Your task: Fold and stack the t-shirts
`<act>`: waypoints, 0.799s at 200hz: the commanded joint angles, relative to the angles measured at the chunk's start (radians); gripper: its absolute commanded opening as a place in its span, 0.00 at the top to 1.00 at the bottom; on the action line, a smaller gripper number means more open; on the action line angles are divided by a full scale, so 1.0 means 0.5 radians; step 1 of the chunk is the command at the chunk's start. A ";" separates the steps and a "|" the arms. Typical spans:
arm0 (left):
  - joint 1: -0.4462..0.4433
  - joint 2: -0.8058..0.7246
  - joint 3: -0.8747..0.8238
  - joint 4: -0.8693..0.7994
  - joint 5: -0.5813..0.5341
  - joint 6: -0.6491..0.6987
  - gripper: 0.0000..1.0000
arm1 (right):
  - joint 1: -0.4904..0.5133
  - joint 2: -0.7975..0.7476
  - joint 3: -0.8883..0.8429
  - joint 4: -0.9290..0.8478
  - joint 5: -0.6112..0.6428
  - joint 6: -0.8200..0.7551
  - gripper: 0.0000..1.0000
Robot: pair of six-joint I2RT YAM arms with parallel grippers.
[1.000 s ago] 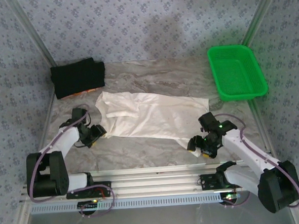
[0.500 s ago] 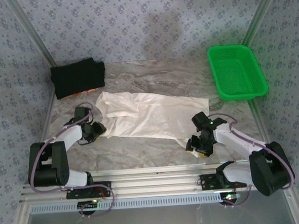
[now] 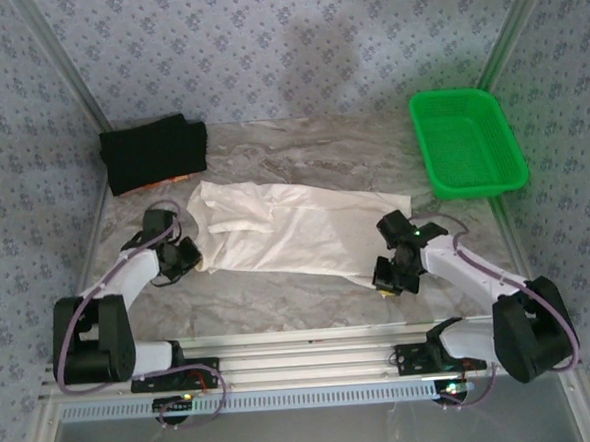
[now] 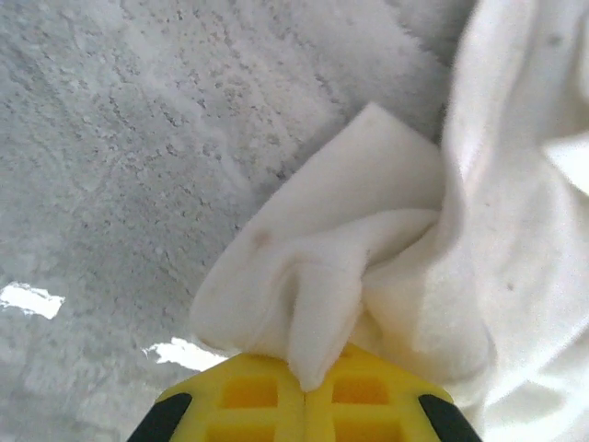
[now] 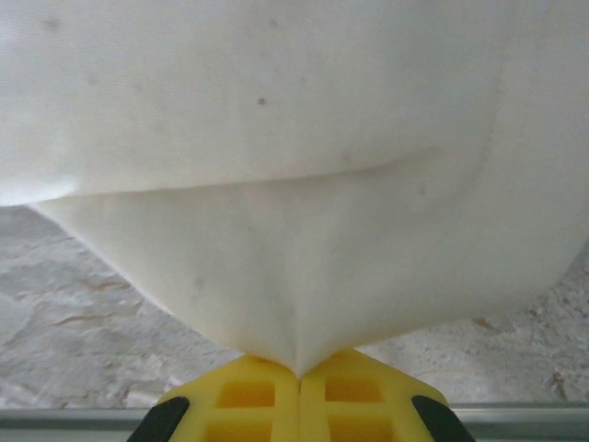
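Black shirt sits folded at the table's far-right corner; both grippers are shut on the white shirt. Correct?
No: the top view shows the black shirt at the far-left corner. The left gripper and right gripper are shut on the white shirt.

Blue-grey floral walls [image 3: 284,41], marble-look tabletop [image 3: 301,150], alu frame posts [image 3: 66,73], soft light

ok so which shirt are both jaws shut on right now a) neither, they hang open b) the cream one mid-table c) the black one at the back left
b: each wrist view shows the cream shirt pinched in shut jaws, while the black shirt lies apart at the back left.
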 commanded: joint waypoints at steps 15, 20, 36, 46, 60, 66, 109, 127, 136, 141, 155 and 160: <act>-0.007 -0.217 0.091 -0.248 -0.023 0.022 1.00 | -0.054 -0.122 0.120 -0.241 -0.065 0.001 1.00; -0.008 -0.235 0.100 -0.262 -0.026 0.022 1.00 | -0.067 -0.130 0.135 -0.247 -0.073 0.001 1.00; -0.003 -0.241 0.147 -0.311 -0.018 0.026 1.00 | -0.109 -0.135 0.186 -0.285 -0.093 -0.019 1.00; -0.004 -0.235 0.180 -0.319 -0.008 0.028 1.00 | -0.139 -0.129 0.223 -0.314 -0.105 -0.047 1.00; -0.005 -0.214 0.228 -0.326 -0.005 0.034 1.00 | -0.195 -0.123 0.269 -0.342 -0.123 -0.096 1.00; -0.004 -0.196 0.250 -0.329 -0.005 0.034 1.00 | -0.221 -0.115 0.289 -0.350 -0.135 -0.117 1.00; -0.005 0.072 0.453 -0.298 0.004 0.093 1.00 | -0.415 0.036 0.480 -0.399 -0.197 -0.338 1.00; -0.005 0.187 0.554 -0.275 0.004 0.127 1.00 | -0.468 0.140 0.571 -0.407 -0.218 -0.417 1.00; -0.005 0.251 0.608 -0.274 0.010 0.145 1.00 | -0.488 0.193 0.614 -0.407 -0.221 -0.454 1.00; -0.005 0.289 0.639 -0.275 0.013 0.153 1.00 | -0.499 0.223 0.637 -0.406 -0.220 -0.472 1.00; -0.005 0.378 0.713 -0.266 0.028 0.173 1.00 | -0.535 0.310 0.696 -0.398 -0.226 -0.518 1.00; -0.006 0.406 0.739 -0.264 0.029 0.182 1.00 | -0.547 0.341 0.714 -0.395 -0.226 -0.534 1.00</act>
